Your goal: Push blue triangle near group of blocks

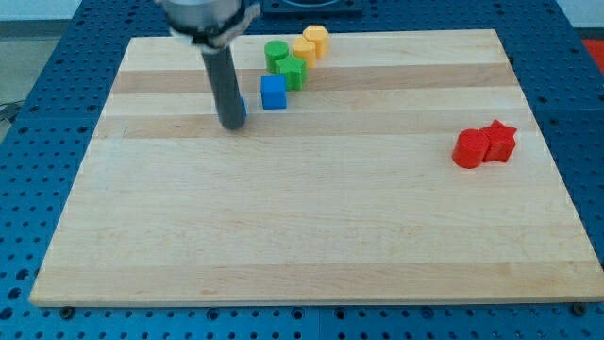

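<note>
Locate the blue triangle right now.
Upper left of the board, mostly hidden behind my tip: the blue triangle shows as a sliver, just left of the blue cube.

Dark grey straight rod, my tip (232, 125), silvery mount

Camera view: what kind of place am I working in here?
Probably a robotics lab bench: a wooden board lies on a blue perforated mounting table, with small coloured blocks like the blue cube near my tip.

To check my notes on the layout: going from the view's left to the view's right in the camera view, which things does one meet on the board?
My tip, with the blue triangle mostly hidden behind the rod → blue cube → red cylinder → red star. The green and yellow blocks overlap the cube's span, so I leave them out.
</note>
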{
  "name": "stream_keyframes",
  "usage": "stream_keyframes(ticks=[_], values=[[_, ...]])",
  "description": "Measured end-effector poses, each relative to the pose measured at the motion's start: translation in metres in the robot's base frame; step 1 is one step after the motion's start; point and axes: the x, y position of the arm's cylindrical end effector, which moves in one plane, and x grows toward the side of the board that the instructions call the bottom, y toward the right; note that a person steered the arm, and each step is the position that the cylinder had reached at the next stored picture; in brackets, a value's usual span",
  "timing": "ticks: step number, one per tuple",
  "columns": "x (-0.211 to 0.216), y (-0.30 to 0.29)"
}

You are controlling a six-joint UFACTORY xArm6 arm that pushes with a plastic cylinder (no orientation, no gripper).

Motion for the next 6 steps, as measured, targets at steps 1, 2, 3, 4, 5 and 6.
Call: stream_keyframes(ticks=[1, 2, 3, 4, 5, 6], values=[[-0.002, 0.0], [-0.001, 0.0], [0.032, -0.011], [0.017, -0.026], [-0.012, -0.033], [-0.052, -0.033]])
